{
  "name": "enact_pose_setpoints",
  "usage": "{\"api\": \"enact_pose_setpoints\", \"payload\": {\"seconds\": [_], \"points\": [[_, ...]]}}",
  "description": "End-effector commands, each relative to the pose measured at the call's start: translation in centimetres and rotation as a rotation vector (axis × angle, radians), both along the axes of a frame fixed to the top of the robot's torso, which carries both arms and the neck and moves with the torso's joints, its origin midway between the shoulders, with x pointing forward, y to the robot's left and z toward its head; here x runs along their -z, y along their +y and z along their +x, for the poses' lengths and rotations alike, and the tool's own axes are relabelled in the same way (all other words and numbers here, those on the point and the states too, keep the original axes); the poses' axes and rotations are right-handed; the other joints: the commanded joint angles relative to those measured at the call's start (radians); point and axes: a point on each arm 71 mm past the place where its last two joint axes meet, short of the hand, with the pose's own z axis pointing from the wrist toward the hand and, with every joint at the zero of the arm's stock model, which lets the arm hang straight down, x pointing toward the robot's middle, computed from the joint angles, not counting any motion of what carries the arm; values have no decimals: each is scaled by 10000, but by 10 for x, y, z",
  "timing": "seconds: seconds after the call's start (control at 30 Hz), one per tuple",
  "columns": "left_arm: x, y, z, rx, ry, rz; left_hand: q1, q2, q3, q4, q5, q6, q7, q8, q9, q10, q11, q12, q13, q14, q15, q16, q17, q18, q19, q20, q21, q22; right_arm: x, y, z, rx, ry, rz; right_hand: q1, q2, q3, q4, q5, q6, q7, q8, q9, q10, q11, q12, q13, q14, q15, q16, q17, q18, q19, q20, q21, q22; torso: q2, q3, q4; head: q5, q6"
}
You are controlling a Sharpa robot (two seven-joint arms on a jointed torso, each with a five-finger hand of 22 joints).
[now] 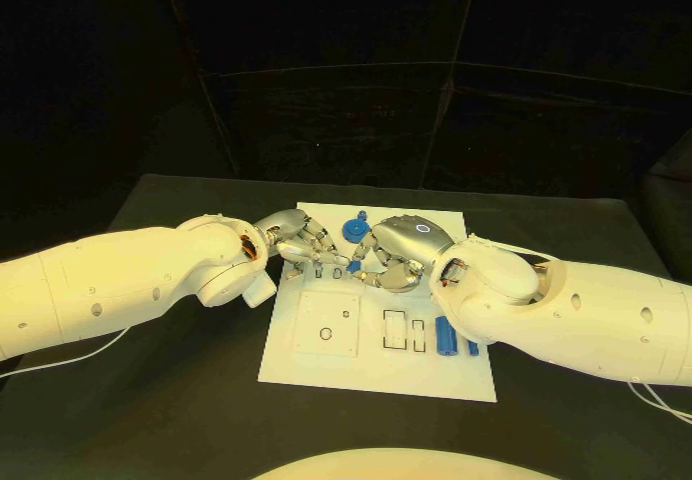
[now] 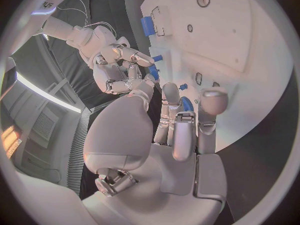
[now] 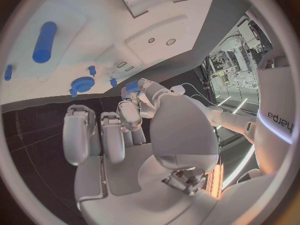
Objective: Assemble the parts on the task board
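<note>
A: How are the two hands set over the white rectangular task board (image 1: 378,375)?

B: They meet fingertip to fingertip over its far half. The left robot hand (image 1: 300,243) reaches in with fingers curled, and the right robot hand (image 1: 397,255) faces it, knuckles up, fingers bent down and inward.

A: Is anything held?

B: A small blue part (image 1: 353,267) sits right between the fingertips. From the left wrist view the right robot hand pinches that small blue piece (image 2: 153,71) in its fingertips. Whether the left robot hand grips it too, I cannot tell; its fingers are narrow and close to it, perhaps touching.

A: Which way does the piece point?

B: Too small and too covered to give a long axis.

A: And the other parts?

B: A blue round gear-like part (image 1: 355,231) lies on the board's far edge, just beyond the hands. A blue cylinder (image 1: 447,337) lies near the right forearm, its long axis running towards and away from the robot. The board rests on the black table (image 1: 173,420).

A: The arms?

B: Both white forearms slant inward from the sides, wrists low over the board.
</note>
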Motion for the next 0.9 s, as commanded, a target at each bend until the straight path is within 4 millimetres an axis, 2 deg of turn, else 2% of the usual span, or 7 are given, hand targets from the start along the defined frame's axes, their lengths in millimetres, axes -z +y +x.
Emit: {"api": "enact_pose_setpoints", "payload": {"seconds": [0.03,0.9], "points": [[0,-1,0,82,93,115,154,43,-47,-57,-1,-28,-46,60,33,-14,-86,61,21,814,-61,59,1709,-83,52,-20,69,23,-4,1,-1,18,-276,215,124,44,-1,29,50,124,-60,69,22,116,-13,91,49,980,-94,43,2374,22,174,-66,59,272,-1,-2,-1,2,-4],[2,2,0,76,147,335,416,125,-1,-191,0,-79,-71,137,116,-44,-112,78,27,825,-83,85,1751,-86,37,-41,111,74,-9,2,-5,-64,-591,684,201,49,10,-13,82,238,-112,128,44,237,-57,228,216,987,-128,60,2403,9,203,-94,88,336,-6,6,-1,10,-37]]}}
